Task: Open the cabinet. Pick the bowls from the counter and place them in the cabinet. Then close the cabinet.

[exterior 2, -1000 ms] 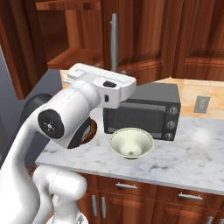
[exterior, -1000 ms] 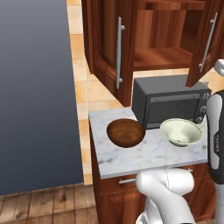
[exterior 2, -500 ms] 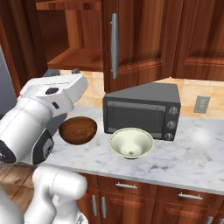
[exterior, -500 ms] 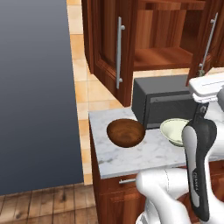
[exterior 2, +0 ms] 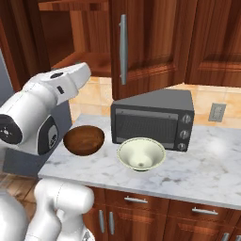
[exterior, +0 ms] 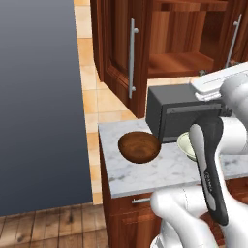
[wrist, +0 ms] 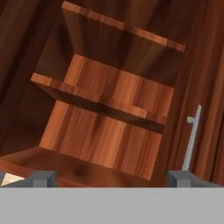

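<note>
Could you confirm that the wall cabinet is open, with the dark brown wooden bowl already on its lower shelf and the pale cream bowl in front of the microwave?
Not quite. The dark brown wooden bowl sits on the white marble counter, left of the dark grey microwave, as the right base view shows. The reddish-brown wall cabinet is indeed open, and the pale cream bowl is in front of the microwave.

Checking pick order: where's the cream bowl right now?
The cream bowl sits on the marble counter directly in front of the microwave, with the brown wooden bowl to its left in the right base view.
</note>
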